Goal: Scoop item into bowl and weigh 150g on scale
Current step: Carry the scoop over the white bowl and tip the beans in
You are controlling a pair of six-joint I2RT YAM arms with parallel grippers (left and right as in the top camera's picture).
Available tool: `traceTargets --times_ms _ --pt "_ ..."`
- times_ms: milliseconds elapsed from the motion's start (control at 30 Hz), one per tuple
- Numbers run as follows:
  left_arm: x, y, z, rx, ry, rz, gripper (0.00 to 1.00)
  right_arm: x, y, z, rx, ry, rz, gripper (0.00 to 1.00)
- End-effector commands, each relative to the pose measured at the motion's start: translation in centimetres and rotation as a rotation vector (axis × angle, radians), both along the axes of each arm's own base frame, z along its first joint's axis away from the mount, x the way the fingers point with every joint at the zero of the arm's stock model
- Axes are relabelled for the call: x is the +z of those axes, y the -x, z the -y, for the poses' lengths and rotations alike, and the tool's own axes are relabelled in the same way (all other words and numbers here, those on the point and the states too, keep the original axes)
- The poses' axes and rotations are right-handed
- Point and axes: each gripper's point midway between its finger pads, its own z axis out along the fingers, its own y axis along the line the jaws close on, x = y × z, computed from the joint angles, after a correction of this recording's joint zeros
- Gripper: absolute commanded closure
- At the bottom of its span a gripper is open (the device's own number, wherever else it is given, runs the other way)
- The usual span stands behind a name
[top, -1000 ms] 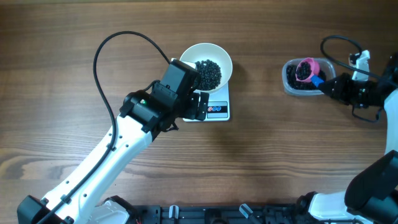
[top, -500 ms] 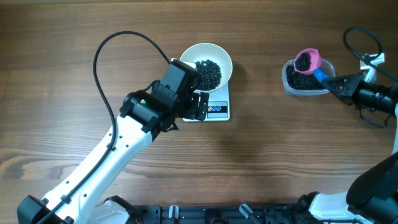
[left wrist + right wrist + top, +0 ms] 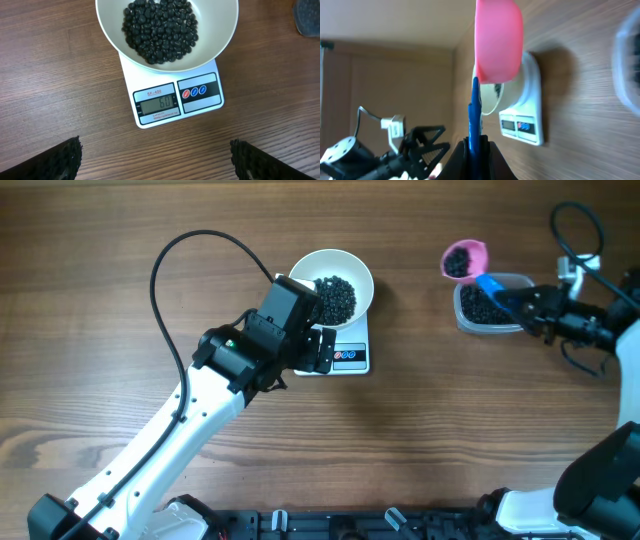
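The right gripper point(image 3: 518, 302) is clamped on the blue handle point(image 3: 492, 285) of the pink scoop point(image 3: 464, 259), its fingers point(image 3: 490, 159) pressed together on either side of the handle. Seen from overhead, the handle runs out toward 10 o'clock from the gripper. The scoop cup at its end is loaded with the item. The cup hangs just past the 11 o'clock corner of the clear tub point(image 3: 462, 320), which holds more of the dark beads. The right wrist view looks along the handle, with the cup's pink underside point(image 3: 497, 40) above the wooden table point(image 3: 420, 430).

At 9 o'clock from the scoop, well apart, the white bowl point(image 3: 352, 268) sits on the scale point(image 3: 355, 340). It covers the scale's far part and overhangs its sides. A heap of the black item point(image 3: 160, 27) lies in the bowl. The scale's display point(image 3: 159, 102) reads 60, with three round buttons point(image 3: 194, 92) at its 3 o'clock side.

The left gripper point(image 3: 156, 162) stands wide apart and holds nothing. Its dark fingertips point(image 3: 55, 160) show in the lower corners of the wrist view, and the scale lies at 12 o'clock from them. From overhead it hovers at the scale's 9 o'clock edge.
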Motion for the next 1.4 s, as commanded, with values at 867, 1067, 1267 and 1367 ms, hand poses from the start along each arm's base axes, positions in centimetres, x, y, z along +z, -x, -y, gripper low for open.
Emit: traceTargets --times_ms 867,1067,1267,1367 --pt "0.2 0.4 0.1 -0.001 0.014 -0.001 0.0 -2.1 -2.8 -17.2 0.39 0.646 0.44 0.96" --pt "0.2 0.4 0.1 -0.001 0.014 -0.001 0.0 -1.0 -2.8 -17.7 0.434 0.789 0.594 0.96" --pt "0.2 0.4 0.1 -0.001 0.014 -0.001 0.0 -1.5 -2.9 -18.5 0.458 0.95 0.652 0.96" --pt "0.2 0.4 0.1 -0.001 0.014 -0.001 0.0 -1.5 -2.9 -18.8 0.455 0.975 0.657 0.96"
